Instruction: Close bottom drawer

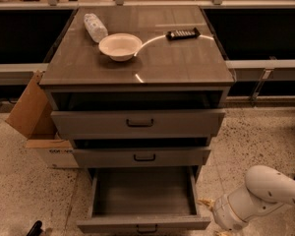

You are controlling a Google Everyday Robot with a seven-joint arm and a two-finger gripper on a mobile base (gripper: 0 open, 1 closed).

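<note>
Camera view: bottom drawer (143, 223) stands pulled out at the foot of the cabinet (177, 63). I have the gripper (210, 208) low, just right of the drawer's front corner, probably lining up a push. Claw state: open.

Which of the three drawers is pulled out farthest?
The bottom drawer: its empty grey box shows, while the top drawer and middle drawer are barely out. The gripper sits just right of its front corner.

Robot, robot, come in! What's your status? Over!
Gripper low, right of bottom drawer. Drawer pulled open, not yet closed. Nothing seen blocking it. Over.
</note>
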